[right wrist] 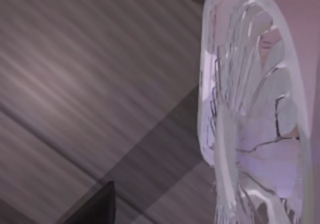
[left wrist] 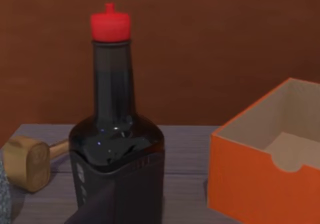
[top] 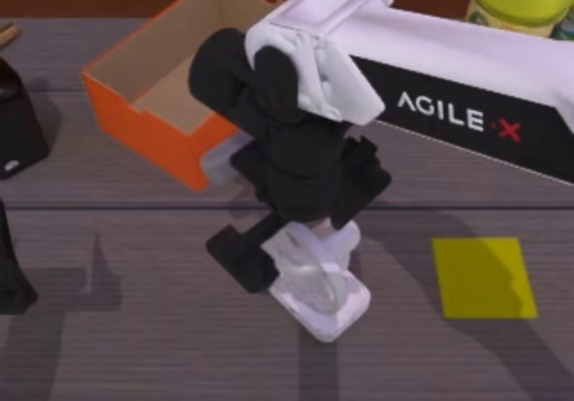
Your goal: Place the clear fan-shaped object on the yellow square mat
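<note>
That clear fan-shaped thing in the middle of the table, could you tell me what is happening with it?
The right gripper is down over the clear fan-shaped object near the middle of the table, with one dark finger beside it; whether it is gripped cannot be told. The fan stands well to the left of the yellow square mat, which lies bare. The left arm is parked at the table's left edge, near a dark bottle with a red cap and an orange box.

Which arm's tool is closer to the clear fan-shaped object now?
The right. The right tool is directly over the clear fan-shaped object near the table's middle; the left tool sits parked at the far left edge.
</note>
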You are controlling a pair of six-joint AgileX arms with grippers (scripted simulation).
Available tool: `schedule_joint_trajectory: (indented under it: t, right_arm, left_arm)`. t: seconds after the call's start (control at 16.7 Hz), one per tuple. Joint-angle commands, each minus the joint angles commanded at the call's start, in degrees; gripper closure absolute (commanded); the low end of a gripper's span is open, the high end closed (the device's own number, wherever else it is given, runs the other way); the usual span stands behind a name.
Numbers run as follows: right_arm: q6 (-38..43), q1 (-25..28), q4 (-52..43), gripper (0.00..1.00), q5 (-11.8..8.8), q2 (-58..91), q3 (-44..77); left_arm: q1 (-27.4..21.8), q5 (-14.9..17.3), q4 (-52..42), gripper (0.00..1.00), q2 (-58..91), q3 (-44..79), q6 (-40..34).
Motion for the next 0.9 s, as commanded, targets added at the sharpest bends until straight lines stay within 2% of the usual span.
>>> schedule_joint_trajectory:
  t: [0.12,0.9]
  right_arm:
    - [0.0,0.0,0.0,0.00,0.0,0.0,0.0]
    - [0.0,0.0,0.0,0.98,0.0,0.0,0.0]
  left_arm:
    - [0.0,0.0,0.0,0.00,0.0,0.0,0.0]
    - [0.0,0.0,0.0,0.00,0.0,0.0,0.0]
